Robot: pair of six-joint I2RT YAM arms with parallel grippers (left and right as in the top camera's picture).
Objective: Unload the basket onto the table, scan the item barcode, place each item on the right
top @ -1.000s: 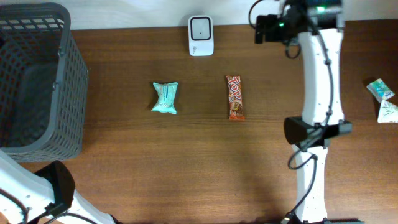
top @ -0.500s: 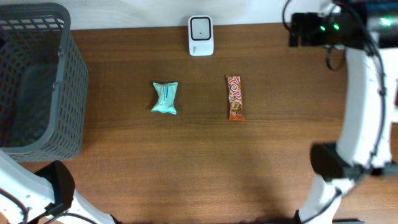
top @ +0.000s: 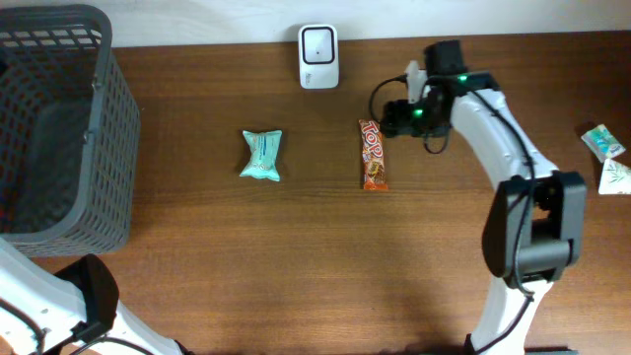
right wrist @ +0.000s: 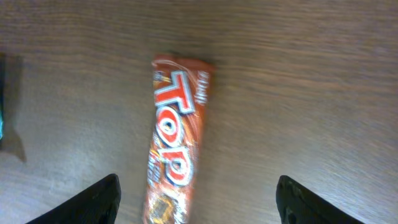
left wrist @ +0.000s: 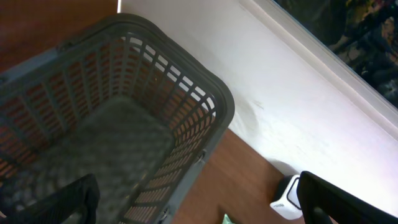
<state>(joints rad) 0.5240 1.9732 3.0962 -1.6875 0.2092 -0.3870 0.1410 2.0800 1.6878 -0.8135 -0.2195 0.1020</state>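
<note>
An orange candy bar (top: 373,155) marked TOP lies flat on the wooden table, right of centre. My right gripper (top: 392,119) hovers at the bar's far end. In the right wrist view the bar (right wrist: 173,162) runs lengthwise between the open fingers (right wrist: 93,202), nearer the left one, and neither finger touches it. The white scanner (top: 318,56) stands at the table's back edge. No barcode shows on the bar's upper face. My left gripper (left wrist: 199,208) is open and holds nothing, raised beside the grey basket (left wrist: 124,124), with the scanner (left wrist: 286,199) at its right finger.
A teal packet (top: 262,155) lies left of the bar. The grey basket (top: 59,128) fills the left side of the table. Two small packets (top: 603,141) (top: 615,177) sit at the right edge. The left arm's base (top: 89,291) shows at the front left corner.
The right arm swung from the back right edge down and left to the far end of the candy bar. The left arm, bar, packet and scanner stayed put.
</note>
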